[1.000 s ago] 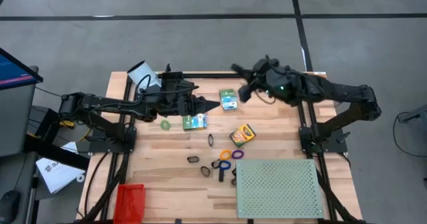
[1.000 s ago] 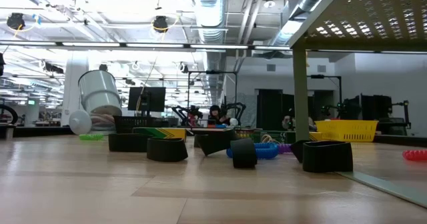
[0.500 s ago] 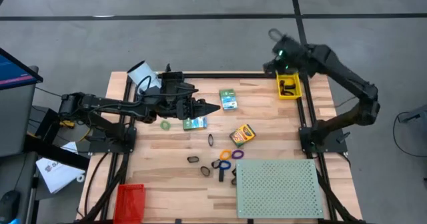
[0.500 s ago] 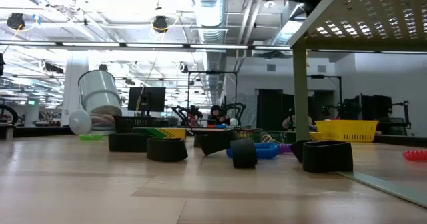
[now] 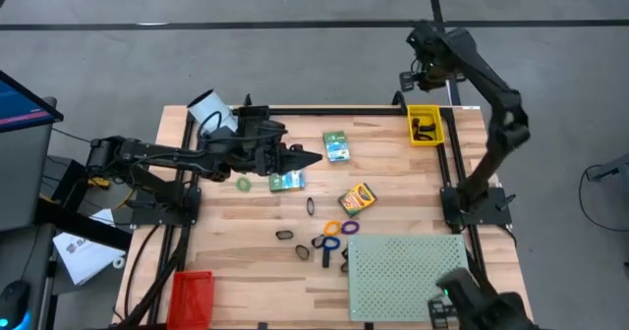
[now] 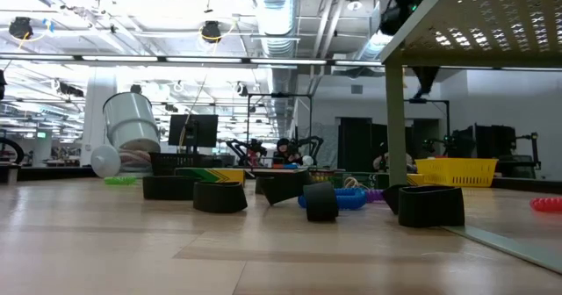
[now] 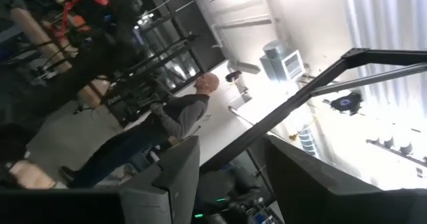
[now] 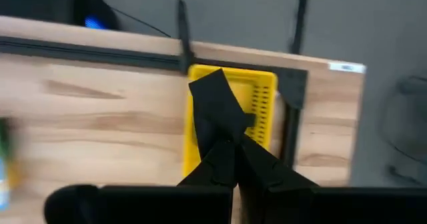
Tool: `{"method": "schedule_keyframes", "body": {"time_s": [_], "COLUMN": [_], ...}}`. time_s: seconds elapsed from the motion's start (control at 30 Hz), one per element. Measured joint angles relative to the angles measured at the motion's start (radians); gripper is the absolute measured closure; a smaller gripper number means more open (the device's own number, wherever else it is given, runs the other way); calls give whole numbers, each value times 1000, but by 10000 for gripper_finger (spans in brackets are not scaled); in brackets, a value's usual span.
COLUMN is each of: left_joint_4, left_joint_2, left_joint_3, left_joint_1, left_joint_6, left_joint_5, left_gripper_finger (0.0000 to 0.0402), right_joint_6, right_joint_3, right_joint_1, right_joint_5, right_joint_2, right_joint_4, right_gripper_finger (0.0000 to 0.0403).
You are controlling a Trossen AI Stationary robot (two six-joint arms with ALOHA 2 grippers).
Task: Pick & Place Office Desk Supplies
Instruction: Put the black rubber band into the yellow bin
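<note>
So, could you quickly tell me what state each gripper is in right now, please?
Left gripper: open, holding nothing, above the table near the green boxes.
Right gripper: shut, holding a black band above the yellow bin.

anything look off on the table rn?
White cylinder lies tipped on its side at the table's far left corner, behind the left arm. Some black bands are in the yellow bin; other supplies lie loose mid-table.

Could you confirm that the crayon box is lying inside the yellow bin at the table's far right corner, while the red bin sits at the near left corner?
Not quite: in the high view the crayon box lies on the bare table near its middle, not inside the yellow bin. The red bin is at the near left corner.
</note>
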Motion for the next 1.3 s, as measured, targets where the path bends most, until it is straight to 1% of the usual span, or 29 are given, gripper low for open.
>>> {"method": "schedule_keyframes", "body": {"time_s": [0.13, 0.27, 0.4, 0.67, 0.97, 1.07, 1.3], "left_joint_4": [79, 144, 152, 153, 152, 152, 152], "left_joint_2": [0, 0, 0, 0, 0, 0, 0], "left_joint_3": [0, 0, 0, 0, 0, 0, 0], "left_joint_1": [0, -1, 0, 7, 7, 7, 7], "left_joint_6": [0, 0, 4, 7, 7, 7, 7], "left_joint_5": [17, 28, 28, 29, 29, 29, 29], "left_gripper_finger": [238, 238, 238, 238, 238, 238, 238], "right_joint_6": [0, -8, -36, -31, -41, -46, -79], "right_joint_3": [24, 27, 15, -92, -94, -94, -94], "right_joint_1": [-50, -92, -99, -117, -115, -115, -117], "right_joint_5": [15, -16, -23, -21, -12, -14, -48], "right_joint_2": [117, 162, 178, 168, 165, 161, 134], "right_joint_4": [-74, -84, -84, -86, -85, -85, -85], "right_gripper_finger": [403, 403, 403, 403, 401, 388, 329]}}
